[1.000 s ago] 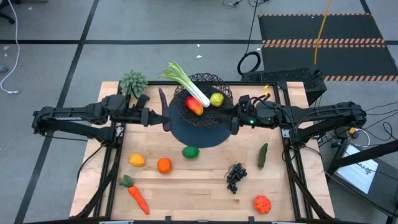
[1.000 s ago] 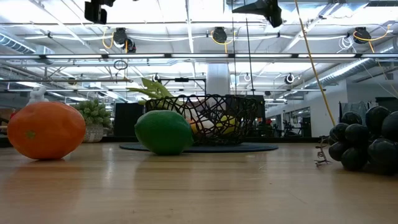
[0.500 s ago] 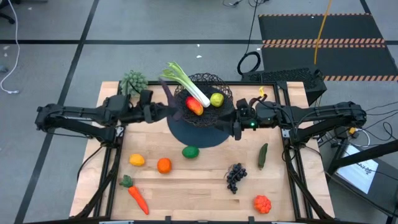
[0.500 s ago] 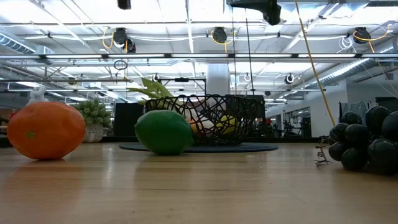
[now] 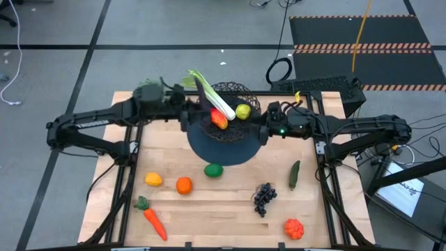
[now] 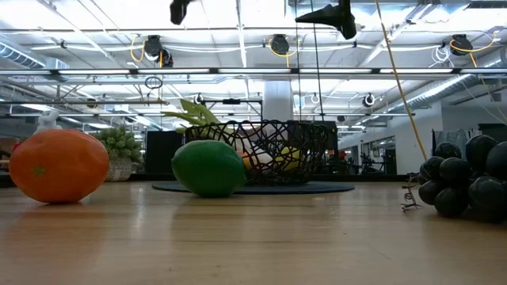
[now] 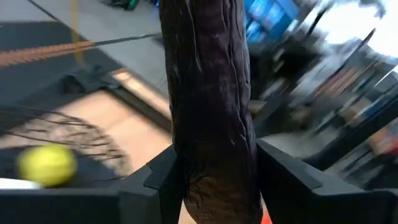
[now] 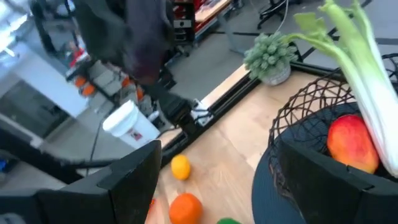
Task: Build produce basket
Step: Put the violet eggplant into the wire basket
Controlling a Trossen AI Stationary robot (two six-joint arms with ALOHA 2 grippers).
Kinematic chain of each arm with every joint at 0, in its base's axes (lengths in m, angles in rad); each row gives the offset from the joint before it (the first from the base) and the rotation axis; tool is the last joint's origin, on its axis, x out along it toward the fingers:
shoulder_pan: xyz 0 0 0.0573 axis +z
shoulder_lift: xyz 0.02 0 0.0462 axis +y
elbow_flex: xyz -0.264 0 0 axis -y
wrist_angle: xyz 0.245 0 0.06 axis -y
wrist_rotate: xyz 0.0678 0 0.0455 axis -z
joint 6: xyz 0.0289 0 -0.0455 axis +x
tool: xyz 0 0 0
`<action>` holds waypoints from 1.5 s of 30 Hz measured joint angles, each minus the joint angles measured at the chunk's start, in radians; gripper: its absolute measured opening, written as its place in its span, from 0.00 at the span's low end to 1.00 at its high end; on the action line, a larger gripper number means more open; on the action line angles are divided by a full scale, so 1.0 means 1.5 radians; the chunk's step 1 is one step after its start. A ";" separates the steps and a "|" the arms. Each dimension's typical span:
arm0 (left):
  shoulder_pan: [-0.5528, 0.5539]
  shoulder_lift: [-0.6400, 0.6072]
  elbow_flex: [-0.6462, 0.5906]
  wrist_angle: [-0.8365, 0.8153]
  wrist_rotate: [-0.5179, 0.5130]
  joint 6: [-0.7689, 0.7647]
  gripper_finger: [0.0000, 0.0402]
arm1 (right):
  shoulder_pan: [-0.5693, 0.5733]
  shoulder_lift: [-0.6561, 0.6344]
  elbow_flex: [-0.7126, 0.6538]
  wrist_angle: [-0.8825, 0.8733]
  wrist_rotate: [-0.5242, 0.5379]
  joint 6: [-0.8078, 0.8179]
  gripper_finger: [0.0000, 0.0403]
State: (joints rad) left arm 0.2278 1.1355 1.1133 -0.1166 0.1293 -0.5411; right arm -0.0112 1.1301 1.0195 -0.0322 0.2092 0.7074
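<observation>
The black wire basket (image 5: 228, 104) stands on a dark round mat (image 5: 223, 146) at the table's far middle. It holds a leek (image 5: 212, 94), a mango (image 5: 218, 120) and a yellow-green fruit (image 5: 242, 111). My left gripper (image 5: 189, 110) hangs in the air at the basket's left rim, shut on a long dark purple vegetable (image 7: 211, 93). My right gripper (image 5: 259, 132) hovers open at the basket's right side with nothing between its fingers (image 8: 124, 180). My left gripper pinches the dark purple vegetable's shaft (image 7: 214, 168) between its two fingers, one on each side. The fingers reach out roughly level from the table's left and lie across the vegetable. The vegetable is lifted clear of the table and stands up past the fingers.
On the near half of the table lie a lime (image 5: 214, 169), a lemon (image 5: 153, 179), an orange (image 5: 183, 185), a carrot (image 5: 153, 219), dark grapes (image 5: 263, 197), a cucumber (image 5: 295, 174) and a bumpy red fruit (image 5: 294, 228). A fuzzy green clump (image 8: 270, 56) sits at the far left corner.
My left gripper has risen and gone toward the table's far edge and the basket, rolling its wrist. The purple vegetable has come along, lifted clear, from left of the mat to the basket's left rim, and has turned about.
</observation>
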 joint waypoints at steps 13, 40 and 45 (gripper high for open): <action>0.101 0.164 0.062 -0.145 0.041 0.382 0.44 | -0.061 0.000 0.000 -0.001 0.002 0.124 0.78; 0.114 0.317 0.063 -0.303 -0.006 0.595 0.44 | -0.074 -0.002 0.000 0.004 0.085 0.123 0.78; 0.114 0.317 0.063 -0.334 -0.028 0.586 0.44 | -0.074 -0.003 0.000 0.003 0.085 0.108 0.78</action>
State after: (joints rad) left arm 0.3988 1.6115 1.2072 -0.6168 0.0872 0.3374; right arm -0.1219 1.1263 1.0191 -0.0273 0.3363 0.8695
